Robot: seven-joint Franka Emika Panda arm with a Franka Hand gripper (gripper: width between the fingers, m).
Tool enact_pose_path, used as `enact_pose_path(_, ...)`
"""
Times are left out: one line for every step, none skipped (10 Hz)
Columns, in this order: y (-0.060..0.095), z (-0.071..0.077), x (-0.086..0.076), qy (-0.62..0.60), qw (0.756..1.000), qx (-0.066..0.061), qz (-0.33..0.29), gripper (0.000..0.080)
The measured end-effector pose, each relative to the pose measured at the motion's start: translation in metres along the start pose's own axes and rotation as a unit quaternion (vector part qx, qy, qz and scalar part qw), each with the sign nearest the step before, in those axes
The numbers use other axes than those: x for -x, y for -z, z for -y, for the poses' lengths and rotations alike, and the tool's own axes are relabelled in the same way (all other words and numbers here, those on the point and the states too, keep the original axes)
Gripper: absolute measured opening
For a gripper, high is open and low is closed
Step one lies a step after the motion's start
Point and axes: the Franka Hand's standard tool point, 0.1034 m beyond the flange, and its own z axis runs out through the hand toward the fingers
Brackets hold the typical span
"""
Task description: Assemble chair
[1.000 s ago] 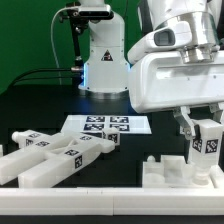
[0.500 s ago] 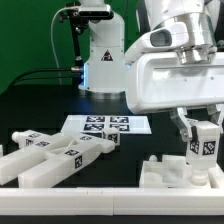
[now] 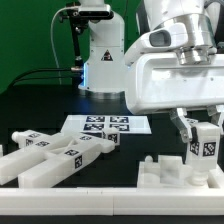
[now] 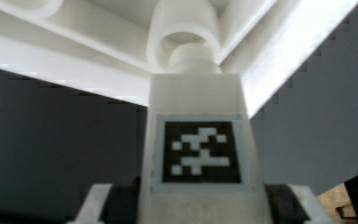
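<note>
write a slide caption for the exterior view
Panda gripper holds a tagged white chair post upright at a chair panel; long bars lie at the exterior view's left

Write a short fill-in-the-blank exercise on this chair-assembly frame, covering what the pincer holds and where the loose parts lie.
1. The pincer holds an upright white post that carries more than one black-and-white square ____.
2. The loose long bars lie toward the exterior view's ____ side.
3. The marker board lies flat on the ____ tabletop.
Missing words: tag; left; black.
</note>
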Motion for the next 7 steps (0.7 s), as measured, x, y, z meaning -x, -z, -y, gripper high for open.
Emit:
enact_pose_path(-0.0005,-0.0017,0.0018,-0.001,1.000,0.000,0.002,0.0285)
enact_pose_path(-0.0006,-0.0015,0.0023,-0.002,1.000,0.000,0.002,0.0285)
enact_pose_path(-0.0005,-0.0027,0.0027,-0.002,1.000,0.001,0.003,0.0285)
enact_pose_path(-0.0005,-0.0036,0.0030,-0.003,1.000,0.001,0.003,0.0285)
enact_pose_path(-0.0025,-0.0022,0.0056,-0.003,1.000,0.000,0.004,0.0285)
enact_pose_path(-0.0067,0.0009,0.0102,-0.003,1.000,-0.002,0.008,0.0285)
enact_pose_path(-0.0081,0.0026,0.0113,-0.002,1.000,-0.002,0.008,0.0285)
